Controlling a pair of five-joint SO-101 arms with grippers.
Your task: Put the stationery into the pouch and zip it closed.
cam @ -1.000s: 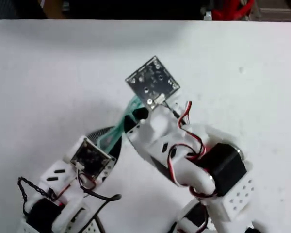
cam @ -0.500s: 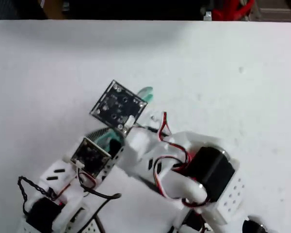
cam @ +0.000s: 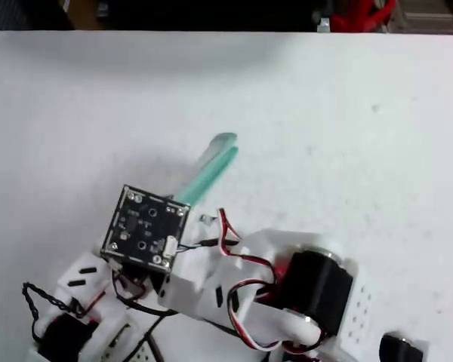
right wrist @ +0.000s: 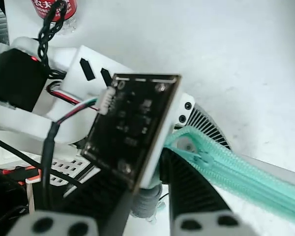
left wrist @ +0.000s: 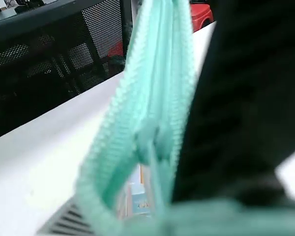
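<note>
Pouch (cam: 208, 167) is what I look for from above, and what shows of it is its teal zip edge, a straight strip on the white table (cam: 347, 113). It slants from the far right toward the near left, where it runs under the right arm's camera board (cam: 145, 228). The right arm (cam: 302, 290) lies across the left arm (cam: 72, 305) there, so both meet at the strip's near-left end, and the far end lies free. In the left wrist view the teal tape loops close before the lens, with the dark bulk of the left pincer (left wrist: 201, 162) touching it on one side. I'd judge it to be pinning that end of the pouch, but I cannot tell whether it is clamped. In the right wrist view the zip slider (right wrist: 203, 158) sits just beside the right pincer (right wrist: 155, 169), near the left arm's camera board (right wrist: 132, 123). Past the slider, away from the left arm, the teeth are meshed. Between the slider and the left arm a short stretch lies parted. I cannot tell whether the right pincer grips the slider or only touches it. My guess is that the coming move is a pull along the zip's long axis toward the left arm, and the right arm is the one placed for it.
</note>
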